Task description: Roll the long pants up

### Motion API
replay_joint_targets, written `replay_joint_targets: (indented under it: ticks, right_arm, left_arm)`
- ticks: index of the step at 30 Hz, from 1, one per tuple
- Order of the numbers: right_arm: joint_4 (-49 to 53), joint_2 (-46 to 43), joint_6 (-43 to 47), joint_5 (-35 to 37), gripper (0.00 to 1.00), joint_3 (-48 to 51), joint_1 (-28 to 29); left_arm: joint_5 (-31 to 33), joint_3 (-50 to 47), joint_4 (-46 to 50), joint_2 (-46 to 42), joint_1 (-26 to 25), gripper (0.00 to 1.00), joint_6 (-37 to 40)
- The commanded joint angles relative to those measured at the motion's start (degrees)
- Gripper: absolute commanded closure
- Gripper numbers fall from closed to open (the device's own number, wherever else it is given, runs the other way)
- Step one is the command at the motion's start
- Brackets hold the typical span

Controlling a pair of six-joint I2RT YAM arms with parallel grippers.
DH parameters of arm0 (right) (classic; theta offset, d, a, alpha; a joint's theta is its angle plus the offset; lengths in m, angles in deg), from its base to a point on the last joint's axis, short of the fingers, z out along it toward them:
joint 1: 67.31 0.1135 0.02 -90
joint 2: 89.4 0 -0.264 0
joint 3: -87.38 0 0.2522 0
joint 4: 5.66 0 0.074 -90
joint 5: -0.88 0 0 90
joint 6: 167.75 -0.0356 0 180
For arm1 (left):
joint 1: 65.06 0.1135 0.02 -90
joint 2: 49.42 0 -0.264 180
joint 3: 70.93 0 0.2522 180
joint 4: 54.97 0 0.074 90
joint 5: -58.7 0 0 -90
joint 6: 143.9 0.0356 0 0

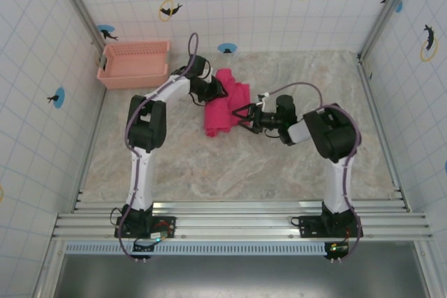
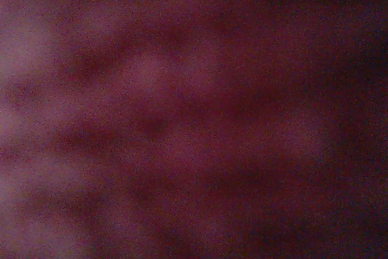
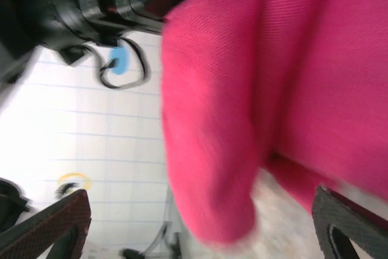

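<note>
The long pants (image 1: 225,106) lie bunched in a bright magenta bundle at the middle of the table. My left gripper (image 1: 218,91) is sunk into the bundle's upper left side, shut on the cloth. In the left wrist view, dark blurred fabric of the long pants (image 2: 182,113) covers the lens and hides the jaws. My right gripper (image 1: 242,114) stands open at the bundle's right edge. In the right wrist view, its fingertips (image 3: 54,225) are spread wide, and a rounded fold of the long pants (image 3: 212,150) hangs between them, with neither finger touching it.
A pale pink lattice basket (image 1: 134,64) stands at the back left against the tiled wall. Bare marbled table (image 1: 244,169) stretches between the bundle and the arm bases. Tiled walls close in the back and both sides.
</note>
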Motion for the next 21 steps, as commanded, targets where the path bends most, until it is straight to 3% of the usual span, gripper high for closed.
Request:
replay_joint_targets:
  ticks: [1,2,4,10,16,21]
  right_arm:
    - [46.2,-13.0,35.9,10.9,0.03,-1.7,-0.3]
    - [55.5,-15.9,41.5,15.8,0.03,-3.3,0.7]
    - [62.4,-19.2,43.9,20.5,0.03,-5.1,2.0]
    - [65.1,-22.1,41.6,28.5,0.03,-7.5,7.5]
    - [62.1,-22.3,36.3,46.8,0.03,-11.0,22.7]
    - [61.0,-17.7,31.5,59.7,0.03,-18.5,32.4]
  left_arm:
    - [14.0,8.9,18.4,-1.8,0.9,1.00,11.3]
    - [15.8,9.8,20.2,-1.4,0.8,1.00,12.8]
    - [18.9,10.3,22.8,-1.4,0.8,1.00,14.7]
    - [28.0,12.1,29.9,-0.4,-0.4,1.00,19.6]
    - [37.1,12.6,36.8,1.3,-2.5,1.00,20.8]
    - [35.9,6.8,35.2,0.2,-3.1,1.00,18.8]
